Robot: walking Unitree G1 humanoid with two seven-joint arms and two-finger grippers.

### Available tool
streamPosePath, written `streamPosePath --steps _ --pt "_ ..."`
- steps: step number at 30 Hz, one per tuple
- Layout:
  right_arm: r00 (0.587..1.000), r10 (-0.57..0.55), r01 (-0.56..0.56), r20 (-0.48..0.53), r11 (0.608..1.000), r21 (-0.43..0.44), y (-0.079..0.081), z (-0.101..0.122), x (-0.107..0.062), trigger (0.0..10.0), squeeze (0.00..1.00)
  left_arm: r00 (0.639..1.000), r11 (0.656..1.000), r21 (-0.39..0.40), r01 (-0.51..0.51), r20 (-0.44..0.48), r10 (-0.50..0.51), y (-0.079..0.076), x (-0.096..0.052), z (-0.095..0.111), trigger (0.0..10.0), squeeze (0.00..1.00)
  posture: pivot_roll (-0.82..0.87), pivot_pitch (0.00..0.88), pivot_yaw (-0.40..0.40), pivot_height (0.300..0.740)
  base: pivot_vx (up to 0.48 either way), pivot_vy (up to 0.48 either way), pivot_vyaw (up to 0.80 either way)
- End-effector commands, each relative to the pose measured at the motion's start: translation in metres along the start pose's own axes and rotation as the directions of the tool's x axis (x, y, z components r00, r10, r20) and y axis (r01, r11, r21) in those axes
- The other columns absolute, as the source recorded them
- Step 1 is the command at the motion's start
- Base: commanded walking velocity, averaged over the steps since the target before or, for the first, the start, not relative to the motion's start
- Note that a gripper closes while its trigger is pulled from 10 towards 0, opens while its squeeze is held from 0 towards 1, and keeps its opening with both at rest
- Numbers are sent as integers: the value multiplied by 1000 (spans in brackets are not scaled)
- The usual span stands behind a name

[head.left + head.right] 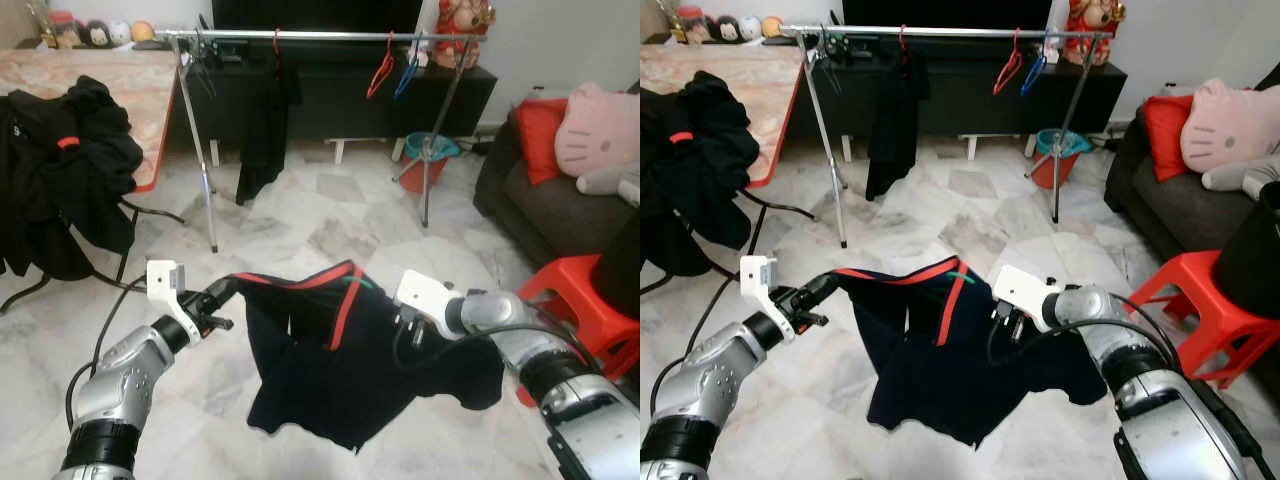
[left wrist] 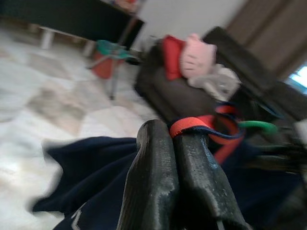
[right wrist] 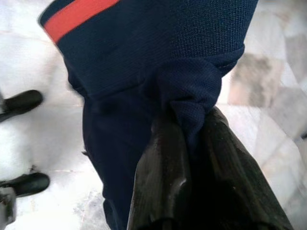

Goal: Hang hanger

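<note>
Honestly, only got about halfway there by the look of it. Closest in: left gripper (image 1: 222,296) with its fingers (image 2: 158,177) pressed together on the red-trimmed edge of the dark navy shirt (image 1: 330,370), right gripper (image 1: 1008,322) with jaws clamped on a bunched fold of the same fabric, so the shirt hung stretched between both arms, well above the marble floor (image 1: 300,215). Spotted a bit of green hanger (image 1: 358,284) poking out at the collar, so probably already threaded in, though mostly hidden by cloth. Still left, as a guess: walking over and hooking it on the clothes rail (image 1: 310,35), which stood well apart at the back, carrying one black garment (image 1: 262,125) plus a red hanger (image 1: 381,68) and a blue hanger (image 1: 406,72). Left wrist view gave the green hook (image 2: 258,126) more clearly, plus the sofa with the pink plush (image 2: 195,56). Right wrist view gave the knit texture pinched in the fingers (image 3: 163,187) and two dark shapes on the floor, too unclear to name. Head views added the red stool (image 1: 575,300) and the pile of black clothes (image 1: 60,180) over on the left.
</note>
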State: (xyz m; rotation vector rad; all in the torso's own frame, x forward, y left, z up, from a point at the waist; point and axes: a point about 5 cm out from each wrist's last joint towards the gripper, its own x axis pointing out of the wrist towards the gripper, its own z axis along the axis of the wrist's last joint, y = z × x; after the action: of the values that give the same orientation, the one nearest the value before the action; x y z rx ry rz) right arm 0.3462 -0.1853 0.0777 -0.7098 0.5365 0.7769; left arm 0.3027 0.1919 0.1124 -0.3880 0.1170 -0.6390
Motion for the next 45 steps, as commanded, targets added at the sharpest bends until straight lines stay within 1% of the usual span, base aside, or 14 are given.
streamPosePath --steps 1,3,10,12,18,21,23,25,30,35,38,41,44,45 --pt "993 -121 122 -13 990 72 -11 -1 -2 0 0 994 993 23 112 6 -112 -18 5 11 10000 0 161 0 -95 732 0 0 0" --pt "979 -204 200 17 970 137 -15 6 0 0 0 987 986 41 159 -7 -159 -29 9 13 10000 0 160 0 -91 732 0 0 0" --pt "952 -298 278 74 939 204 -22 23 3 0 0 963 962 40 270 -25 -269 -56 17 14 10000 0 163 0 -91 732 0 0 0" --pt "916 -381 334 128 898 285 -27 38 4 0 0 938 938 18 346 -47 -345 -75 22 10 10000 0 160 0 -85 732 0 0 0" --pt "904 -361 273 229 900 340 -22 64 12 0 0 915 919 24 394 -101 -390 -96 33 -1 10000 0 159 0 -78 732 0 0 0" --pt "908 -305 178 286 901 396 -14 76 17 0 0 933 941 50 335 -162 -323 -96 44 -12 10000 0 167 0 -76 732 0 0 0" --pt "912 -237 105 333 923 371 -6 84 21 0 0 942 953 50 299 -176 -287 -97 50 -17 10000 0 165 0 -75 732 0 0 0" --pt "926 -139 8 352 937 349 4 87 25 0 0 960 968 72 242 -161 -228 -96 56 -18 10000 0 163 0 -74 732 0 0 0" --pt "925 -81 -30 371 958 284 11 89 26 0 0 989 989 75 127 -82 -121 -88 64 -8 10000 0 160 0 -71 732 0 0 0" --pt "912 -125 1 390 954 301 3 92 21 0 0 978 981 68 180 -122 -171 -89 58 -8 10000 0 158 0 -70 732 0 0 0" --pt "880 -178 2 440 928 373 -9 103 14 0 0 930 949 160 271 -299 -215 -86 41 -22 10000 0 158 0 -68 732 0 0 0" --pt "865 -167 -33 473 922 386 -10 109 12 0 0 917 945 216 246 -369 -154 -77 35 -27 10000 0 156 0 -68 732 0 0 0" --pt "858 -128 -61 498 937 345 -7 115 11 0 0 934 959 260 113 -357 -13 -60 36 -25 10000 0 159 0 -69 732 0 0 0" --pt "857 -126 -64 499 936 345 -6 115 11 0 0 932 956 269 121 -363 -16 -60 36 -25 10000 0 159 0 -69 732 0 0 0"
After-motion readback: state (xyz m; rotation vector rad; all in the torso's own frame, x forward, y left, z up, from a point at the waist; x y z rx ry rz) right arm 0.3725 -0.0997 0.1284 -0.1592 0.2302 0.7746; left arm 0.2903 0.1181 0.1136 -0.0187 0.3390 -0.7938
